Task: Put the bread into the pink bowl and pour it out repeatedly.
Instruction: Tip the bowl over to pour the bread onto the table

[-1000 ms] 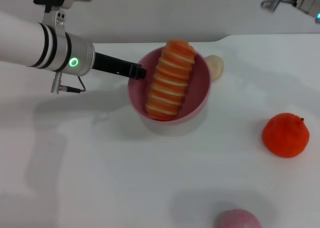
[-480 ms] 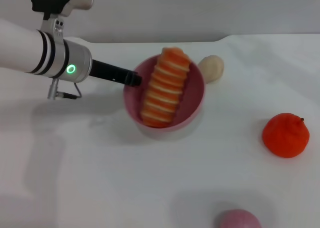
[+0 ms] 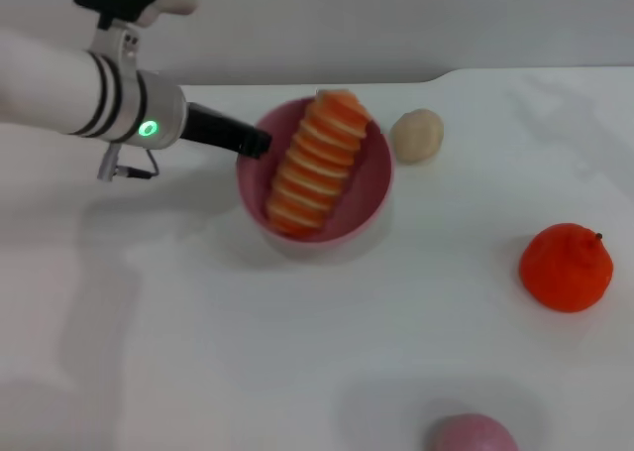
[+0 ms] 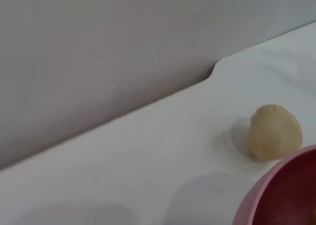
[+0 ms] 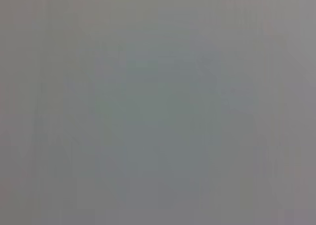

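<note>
The pink bowl (image 3: 369, 181) sits at the table's middle back, tipped a little toward me. The bread (image 3: 315, 164), striped orange-red and cream, lies lengthwise in it with its far end over the back rim. My left gripper (image 3: 254, 144) reaches in from the left and grips the bowl's left rim. The left wrist view shows only a piece of the bowl's rim (image 4: 282, 184). The right gripper is out of view; its wrist view shows plain grey.
A small round beige bun (image 3: 417, 135) lies just right of the bowl, also in the left wrist view (image 4: 274, 132). An orange fruit (image 3: 566, 268) sits at the right. A small pink rounded object (image 3: 472, 435) is at the front edge.
My left gripper has drawn the bowl with the bread leftward, away from the bun. No clear gap shows between bowl and bun.
</note>
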Tool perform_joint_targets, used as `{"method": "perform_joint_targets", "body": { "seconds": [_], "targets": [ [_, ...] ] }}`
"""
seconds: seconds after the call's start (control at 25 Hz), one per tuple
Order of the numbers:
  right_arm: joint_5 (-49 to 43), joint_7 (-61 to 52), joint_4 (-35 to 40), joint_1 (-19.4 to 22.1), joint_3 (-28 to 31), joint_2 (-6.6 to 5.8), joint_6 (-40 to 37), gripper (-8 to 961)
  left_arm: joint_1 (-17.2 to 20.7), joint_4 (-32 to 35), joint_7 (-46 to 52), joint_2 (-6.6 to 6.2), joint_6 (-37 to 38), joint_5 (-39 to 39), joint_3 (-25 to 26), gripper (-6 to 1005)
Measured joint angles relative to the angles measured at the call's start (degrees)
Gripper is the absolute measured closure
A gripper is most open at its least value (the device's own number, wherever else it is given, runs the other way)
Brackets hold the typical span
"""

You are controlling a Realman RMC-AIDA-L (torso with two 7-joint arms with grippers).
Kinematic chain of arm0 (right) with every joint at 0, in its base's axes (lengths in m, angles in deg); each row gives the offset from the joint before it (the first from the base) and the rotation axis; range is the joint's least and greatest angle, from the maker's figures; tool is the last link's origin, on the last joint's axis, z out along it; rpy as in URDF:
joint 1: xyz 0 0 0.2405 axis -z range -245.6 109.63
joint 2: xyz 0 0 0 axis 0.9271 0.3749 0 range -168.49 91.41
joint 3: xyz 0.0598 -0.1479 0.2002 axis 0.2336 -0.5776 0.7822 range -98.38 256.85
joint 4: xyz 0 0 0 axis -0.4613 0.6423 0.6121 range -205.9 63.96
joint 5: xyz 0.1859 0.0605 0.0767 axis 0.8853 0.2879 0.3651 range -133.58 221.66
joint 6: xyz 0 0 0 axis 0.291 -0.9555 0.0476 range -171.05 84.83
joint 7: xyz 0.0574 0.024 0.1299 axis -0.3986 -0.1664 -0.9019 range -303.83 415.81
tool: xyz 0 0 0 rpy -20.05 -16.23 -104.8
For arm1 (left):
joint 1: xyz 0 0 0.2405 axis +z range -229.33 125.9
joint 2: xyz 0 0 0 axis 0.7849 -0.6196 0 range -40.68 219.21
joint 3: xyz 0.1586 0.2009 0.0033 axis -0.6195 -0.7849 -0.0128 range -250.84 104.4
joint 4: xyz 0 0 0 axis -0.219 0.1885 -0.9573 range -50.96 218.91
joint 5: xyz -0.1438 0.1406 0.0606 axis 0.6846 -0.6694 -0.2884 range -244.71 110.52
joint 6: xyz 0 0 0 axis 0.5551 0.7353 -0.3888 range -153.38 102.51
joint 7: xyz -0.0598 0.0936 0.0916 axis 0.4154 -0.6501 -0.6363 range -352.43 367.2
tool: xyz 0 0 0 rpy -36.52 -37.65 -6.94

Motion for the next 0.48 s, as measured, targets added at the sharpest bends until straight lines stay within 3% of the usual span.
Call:
{"method": "perform_joint_targets", "body": {
  "seconds": [0.08, 0.12, 0.36, 0.44, 0.48],
  "targets": [
    [0.0, 0.7, -0.1, 0.1, 0.0, 0.08, 0.3, 497, 0.0, 0.0, 0.0, 0.0, 0.0, 0.0, 0.0, 953],
    [0.1, 0.9, -0.1, 0.1, 0.0, 0.13, 0.4, 496, -0.6, 0.2, -0.3, 0.01, 4.3, -0.4, -5.1, 953],
    [0.1, 1.1, -0.8, 0.0, 0.1, 0.06, 0.9, 492, -0.8, 0.3, -0.4, 0.04, 5.7, -1.2, -6.4, 953],
    [0.1, 1.1, -1.0, 0.0, 0.1, 0.04, 1.1, 491, -1.3, 0.7, -0.4, 0.5, 12.4, -4.2, -14.8, 953],
    [0.1, 1.1, -1.0, 0.0, 0.1, 0.03, 1.1, 490, -1.4, 0.8, -0.4, 0.5, 13.1, -4.3, -15.6, 954]
  ]
}}
